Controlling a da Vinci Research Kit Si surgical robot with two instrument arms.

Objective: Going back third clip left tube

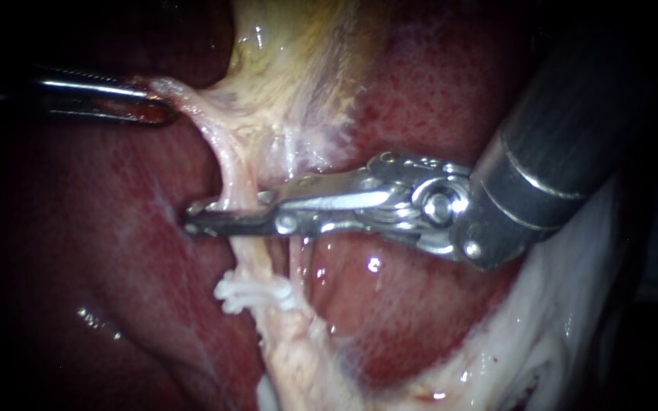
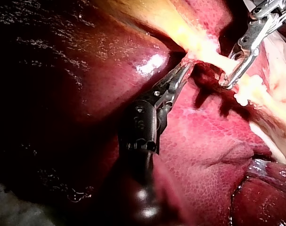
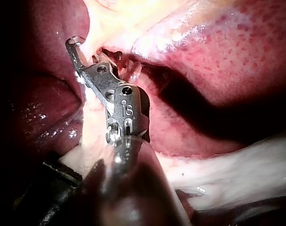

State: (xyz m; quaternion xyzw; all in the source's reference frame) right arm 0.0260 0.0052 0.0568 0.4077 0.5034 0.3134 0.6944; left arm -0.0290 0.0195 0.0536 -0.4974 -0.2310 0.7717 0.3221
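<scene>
A pale tube (image 1: 230,171) runs down the middle of the endoscope view, across the red liver (image 1: 420,304). A white clip sits on its lower stretch. My right instrument (image 1: 196,217) comes in from the upper right, and its long metal jaws reach across the tube above the clip. The tube lies in the narrow gap between these open jaws. My left instrument (image 1: 158,106) is shut on the pale tissue (image 1: 192,99) at the tube's upper end and holds it taut to the left. In the left wrist view, the left instrument (image 2: 184,68) grips this strand while the right instrument (image 2: 226,81) loops around it near the clip (image 2: 244,96).
Yellowish-white membrane (image 1: 291,61) fans out above the tube. A thick white band of tissue (image 1: 573,327) runs along the lower right. A second thin strand (image 1: 298,259) hangs just right of the tube under the right instrument's jaws. Dark liver lobe (image 2: 63,94) lies beside the left instrument.
</scene>
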